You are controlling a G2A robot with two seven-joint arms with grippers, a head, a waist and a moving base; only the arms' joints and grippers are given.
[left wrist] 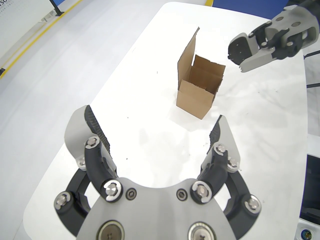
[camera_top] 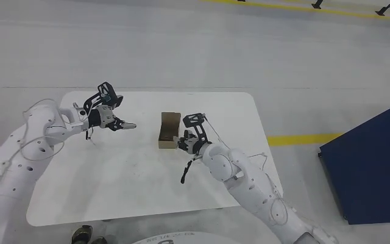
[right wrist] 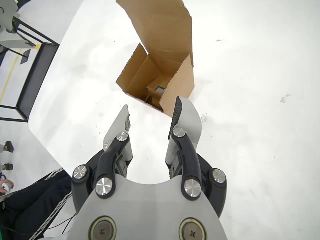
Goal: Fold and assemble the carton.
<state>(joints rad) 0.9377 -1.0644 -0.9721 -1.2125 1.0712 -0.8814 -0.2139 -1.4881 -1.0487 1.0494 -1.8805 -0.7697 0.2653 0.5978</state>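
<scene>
White table [camera_top: 122, 183], brown carton [camera_top: 169, 130] (flap upright)

White table [camera_top: 122, 183]; blue panel [camera_top: 362, 171] (well apart)

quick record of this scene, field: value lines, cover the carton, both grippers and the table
carton: brown, standing on the table, top open
tall flap: one, upright above the opening
left gripper: open, holding nothing, apart from the carton
right gripper: open, holding nothing, close beside the carton, contact unclear
table: white, rounded corners
task state: top not yet closed
</scene>
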